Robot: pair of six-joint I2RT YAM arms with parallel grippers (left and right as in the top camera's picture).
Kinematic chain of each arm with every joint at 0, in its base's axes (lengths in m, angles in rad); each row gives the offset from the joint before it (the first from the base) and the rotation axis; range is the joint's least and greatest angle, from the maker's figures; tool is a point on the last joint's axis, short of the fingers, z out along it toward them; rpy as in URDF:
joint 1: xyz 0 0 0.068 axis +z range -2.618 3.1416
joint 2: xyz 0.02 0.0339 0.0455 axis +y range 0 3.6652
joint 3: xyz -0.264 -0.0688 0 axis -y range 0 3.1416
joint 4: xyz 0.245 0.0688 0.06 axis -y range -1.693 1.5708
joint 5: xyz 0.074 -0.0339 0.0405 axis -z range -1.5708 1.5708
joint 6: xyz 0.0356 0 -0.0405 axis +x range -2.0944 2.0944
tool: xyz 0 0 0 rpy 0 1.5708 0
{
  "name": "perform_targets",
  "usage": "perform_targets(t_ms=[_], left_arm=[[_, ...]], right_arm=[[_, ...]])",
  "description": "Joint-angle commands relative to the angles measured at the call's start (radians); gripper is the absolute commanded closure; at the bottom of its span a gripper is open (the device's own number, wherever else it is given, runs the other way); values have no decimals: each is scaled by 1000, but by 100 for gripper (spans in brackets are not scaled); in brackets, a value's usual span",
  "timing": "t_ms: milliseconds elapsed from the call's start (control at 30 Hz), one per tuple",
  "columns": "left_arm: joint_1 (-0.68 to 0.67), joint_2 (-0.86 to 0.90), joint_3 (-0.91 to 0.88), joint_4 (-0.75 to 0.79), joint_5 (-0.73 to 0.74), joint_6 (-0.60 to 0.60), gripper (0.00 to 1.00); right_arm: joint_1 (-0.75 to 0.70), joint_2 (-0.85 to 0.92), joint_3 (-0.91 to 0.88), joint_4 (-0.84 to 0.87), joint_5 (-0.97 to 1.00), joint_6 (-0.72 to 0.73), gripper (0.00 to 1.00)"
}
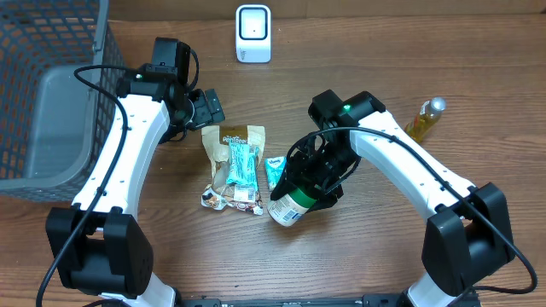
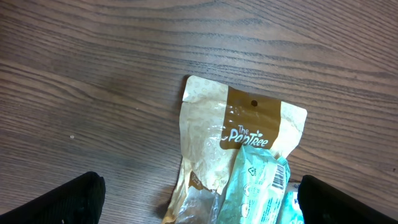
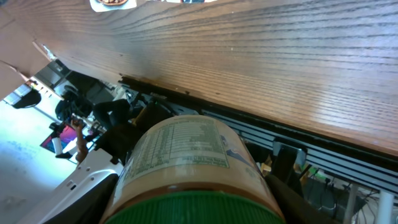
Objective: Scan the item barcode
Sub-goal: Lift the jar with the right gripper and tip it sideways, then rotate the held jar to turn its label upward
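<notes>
1. Right claw (image 1: pixel 317 188) pinches the green-lidded jar (image 1: pixel 287 209), tilted, well in front of the scanner (image 1: pixel 253 33).
2. Left claw (image 1: pixel 207 109) hangs spread, front-left of the scanner.
3. Risk: the round jar could twist in the pinch, turning its barcode away from the scanner.

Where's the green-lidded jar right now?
Overhead view, right of centre: the green-lidded jar is clamped in the right gripper, just right of the pile of snack packets.
</notes>
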Motion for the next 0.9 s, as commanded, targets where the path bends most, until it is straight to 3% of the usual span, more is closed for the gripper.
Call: perform_targets(t_ms=[0,867], left_arm=[[0,2,15,1,0,12,0],[0,2,15,1,0,12,0]], right_arm=[[-9,-12,23,-4,-58,0,64],[-45,-12,23,-112,-251,0,64]])
